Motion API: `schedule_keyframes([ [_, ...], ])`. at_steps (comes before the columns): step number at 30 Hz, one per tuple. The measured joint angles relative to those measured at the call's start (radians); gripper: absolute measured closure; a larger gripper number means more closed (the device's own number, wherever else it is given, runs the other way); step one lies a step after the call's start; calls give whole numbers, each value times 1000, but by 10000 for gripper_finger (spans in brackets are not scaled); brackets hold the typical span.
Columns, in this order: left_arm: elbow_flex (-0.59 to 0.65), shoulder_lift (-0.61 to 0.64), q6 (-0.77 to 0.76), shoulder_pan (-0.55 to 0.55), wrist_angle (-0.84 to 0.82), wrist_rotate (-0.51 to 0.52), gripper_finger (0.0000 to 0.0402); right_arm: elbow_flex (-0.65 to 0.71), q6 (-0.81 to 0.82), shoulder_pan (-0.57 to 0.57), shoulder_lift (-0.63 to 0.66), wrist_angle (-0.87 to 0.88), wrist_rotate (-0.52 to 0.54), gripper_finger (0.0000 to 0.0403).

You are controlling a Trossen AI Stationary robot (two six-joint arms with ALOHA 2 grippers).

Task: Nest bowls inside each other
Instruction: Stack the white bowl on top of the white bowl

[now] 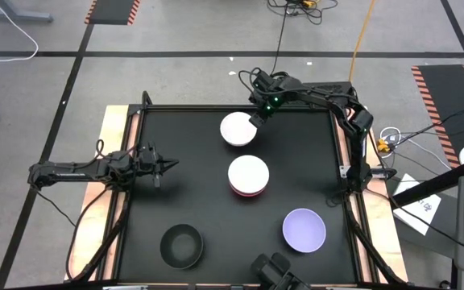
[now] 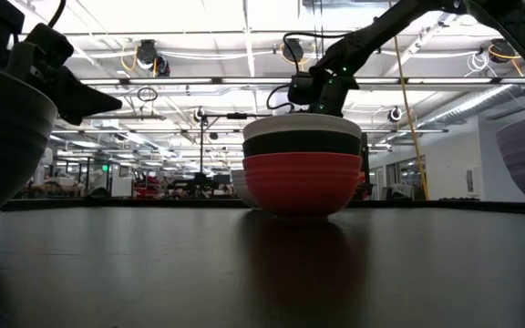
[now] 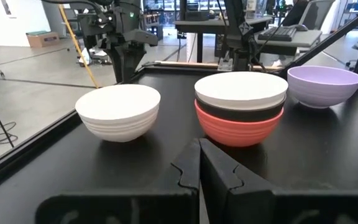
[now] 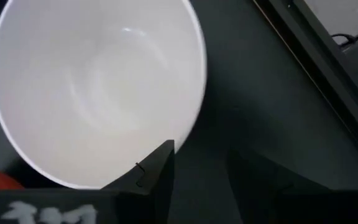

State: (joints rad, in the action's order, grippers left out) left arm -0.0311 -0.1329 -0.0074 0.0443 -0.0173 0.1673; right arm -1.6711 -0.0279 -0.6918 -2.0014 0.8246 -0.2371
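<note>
While the high view looks straight down on the black table top, a lone round white plastic bowl sits near the far edge, with the right gripper just at its rim, fingers spread apart, one over the rim and the other over the table. Mid-table stands a nested stack, white on top. A pale lavender bowl and a black bowl sit toward the near edge, well apart. The left gripper waits at the left side, fingers pressed together.

From the low view, the stack reads red, then black, then white.

Through the left wrist view, the lone white bowl stands beside the stack.

Right wrist view: one finger sits over the white bowl's rim.
</note>
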Motion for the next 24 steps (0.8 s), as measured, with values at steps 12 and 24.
schedule_keyframes([
  [12,1,0,3,0,7,2,396,0,3,44,0,3,-3,271],
  [24,1,0,2,0,8,2,396,0,13,51,0,-11,2,271],
])
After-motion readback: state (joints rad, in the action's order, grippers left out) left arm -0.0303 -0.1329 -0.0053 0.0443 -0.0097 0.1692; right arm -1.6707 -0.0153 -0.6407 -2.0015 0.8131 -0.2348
